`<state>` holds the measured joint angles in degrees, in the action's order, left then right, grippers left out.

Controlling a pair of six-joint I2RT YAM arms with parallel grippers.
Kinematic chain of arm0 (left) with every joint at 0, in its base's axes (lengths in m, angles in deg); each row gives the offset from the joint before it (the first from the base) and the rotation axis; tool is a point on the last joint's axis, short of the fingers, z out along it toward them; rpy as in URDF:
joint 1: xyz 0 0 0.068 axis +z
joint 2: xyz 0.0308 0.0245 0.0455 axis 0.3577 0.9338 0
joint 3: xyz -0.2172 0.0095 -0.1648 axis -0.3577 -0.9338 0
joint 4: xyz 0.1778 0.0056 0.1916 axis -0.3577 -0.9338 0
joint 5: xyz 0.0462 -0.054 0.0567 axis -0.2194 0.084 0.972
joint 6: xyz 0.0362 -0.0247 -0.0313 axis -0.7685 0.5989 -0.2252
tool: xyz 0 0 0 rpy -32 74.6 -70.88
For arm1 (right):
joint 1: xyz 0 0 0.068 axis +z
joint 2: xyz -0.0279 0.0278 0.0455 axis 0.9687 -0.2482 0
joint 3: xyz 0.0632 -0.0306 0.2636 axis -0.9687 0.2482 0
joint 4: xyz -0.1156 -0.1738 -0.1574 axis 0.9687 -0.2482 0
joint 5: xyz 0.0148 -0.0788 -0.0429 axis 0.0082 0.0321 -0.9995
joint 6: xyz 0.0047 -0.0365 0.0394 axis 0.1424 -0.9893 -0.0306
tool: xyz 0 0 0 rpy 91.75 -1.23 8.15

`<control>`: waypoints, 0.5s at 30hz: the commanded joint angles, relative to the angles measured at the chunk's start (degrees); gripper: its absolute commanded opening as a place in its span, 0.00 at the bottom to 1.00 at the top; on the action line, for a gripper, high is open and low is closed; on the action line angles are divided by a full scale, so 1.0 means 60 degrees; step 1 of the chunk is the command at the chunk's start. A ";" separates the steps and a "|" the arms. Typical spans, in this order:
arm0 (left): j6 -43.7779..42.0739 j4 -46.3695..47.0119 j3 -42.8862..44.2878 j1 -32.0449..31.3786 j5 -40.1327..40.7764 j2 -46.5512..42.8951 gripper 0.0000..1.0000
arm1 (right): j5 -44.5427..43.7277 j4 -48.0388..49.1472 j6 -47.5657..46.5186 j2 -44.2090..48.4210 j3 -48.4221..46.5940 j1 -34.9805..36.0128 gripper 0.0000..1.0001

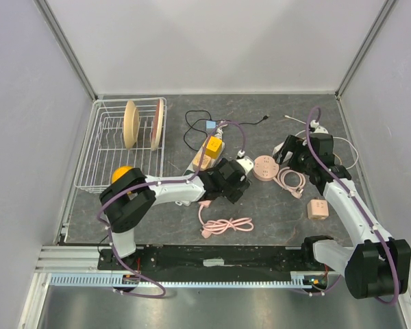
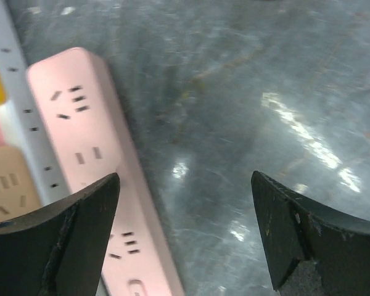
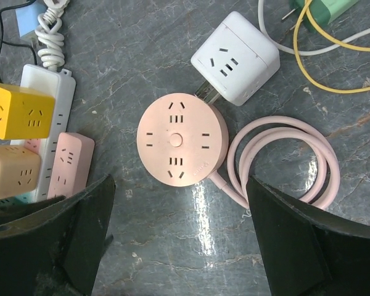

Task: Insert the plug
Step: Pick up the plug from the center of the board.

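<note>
A round pink socket (image 3: pixel 182 139) lies flat on the grey table (image 3: pixel 172 246). A white cube adapter (image 3: pixel 235 58) lies at its upper right, its metal plug prongs (image 3: pixel 205 92) against the socket's rim. My right gripper (image 3: pixel 180 182) hangs open above the table just beside the socket, holding nothing. In the top view it (image 1: pixel 288 152) is right of the socket (image 1: pixel 265 168). My left gripper (image 2: pixel 185 179) is open and empty over bare table beside a pink power strip (image 2: pixel 92 154); in the top view it (image 1: pixel 227 184) is left of the socket.
A coiled pink cable (image 3: pixel 283 157) runs from the socket. A white strip (image 3: pixel 46 117), yellow cube (image 3: pixel 18 111), tan cube (image 3: pixel 12 172) and pink strip (image 3: pixel 71 163) lie left. A wire dish rack (image 1: pixel 103 147) stands far left; a pink cord (image 1: pixel 222 225) and pink cube (image 1: pixel 318 209) lie on the near side of the table.
</note>
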<state>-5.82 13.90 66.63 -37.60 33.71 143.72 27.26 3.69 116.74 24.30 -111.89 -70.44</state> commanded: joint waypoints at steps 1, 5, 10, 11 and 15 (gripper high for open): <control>0.0102 -0.0203 -0.0490 -0.0828 -0.1604 -0.0084 0.93 | -0.0417 0.0252 -0.0044 0.0104 -0.0051 -0.0074 0.94; 0.0381 -0.0057 -0.0608 -0.1181 -0.2073 -0.0319 0.93 | -0.0652 0.0208 -0.0102 -0.0100 -0.0168 -0.0133 0.93; 0.0746 0.0016 -0.0608 -0.1284 -0.1782 -0.1048 0.93 | -0.0741 0.0238 -0.0322 -0.0845 -0.0738 -0.0118 0.93; 0.0762 0.0031 -0.0579 -0.1284 -0.1491 -0.1226 0.93 | -0.0756 0.0209 -0.0366 -0.1037 -0.0870 -0.0133 0.93; 0.0747 -0.0071 -0.0316 -0.1255 -0.0699 -0.2061 0.93 | -0.1471 0.0091 -0.0410 -0.2090 -0.1544 -0.0118 0.95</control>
<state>-3.42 12.61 62.85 -45.39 24.73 138.93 22.95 3.45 115.45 15.95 -115.89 -70.99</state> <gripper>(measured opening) 0.929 0.948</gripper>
